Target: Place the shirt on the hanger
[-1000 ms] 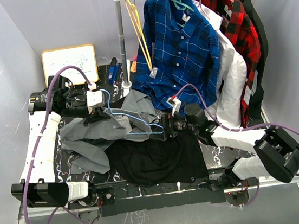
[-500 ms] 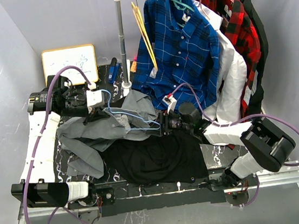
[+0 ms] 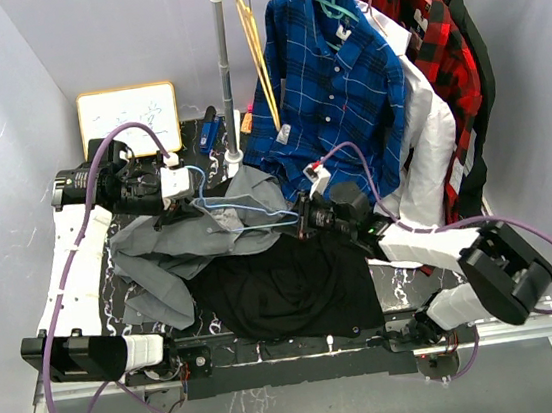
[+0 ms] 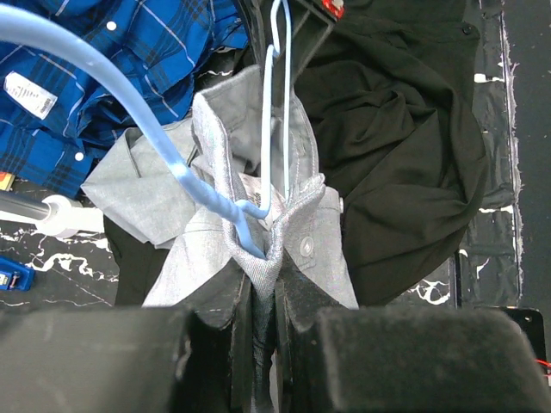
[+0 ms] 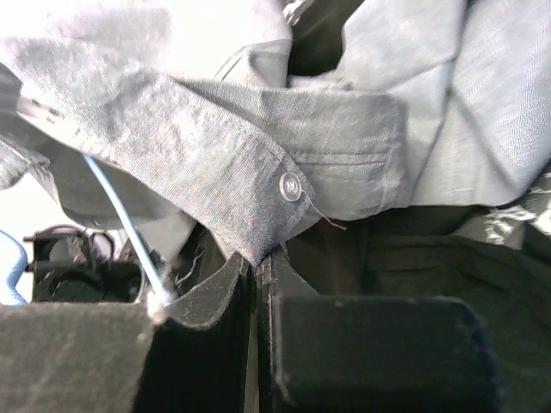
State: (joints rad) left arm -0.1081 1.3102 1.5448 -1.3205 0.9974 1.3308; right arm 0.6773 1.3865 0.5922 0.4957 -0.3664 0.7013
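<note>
"So, where's the grey shirt [image 3: 190, 245]?"
"Bunched up on the left half of the table [image 3: 115, 292], its right edge over the black cloth [image 3: 286, 286]. The light-blue hanger [image 3: 247, 213] lies across it."
"And the grippers?"
"The left gripper [image 4: 263, 297] pinches the collar by the hanger's neck. The right gripper [image 5: 258, 280] is clamped on a buttoned edge, with the wire just beside it."

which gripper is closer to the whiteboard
Left. The left gripper, clamped on the grey shirt, sits just in front of the whiteboard; the right gripper is farther right, across the shirt.
</note>
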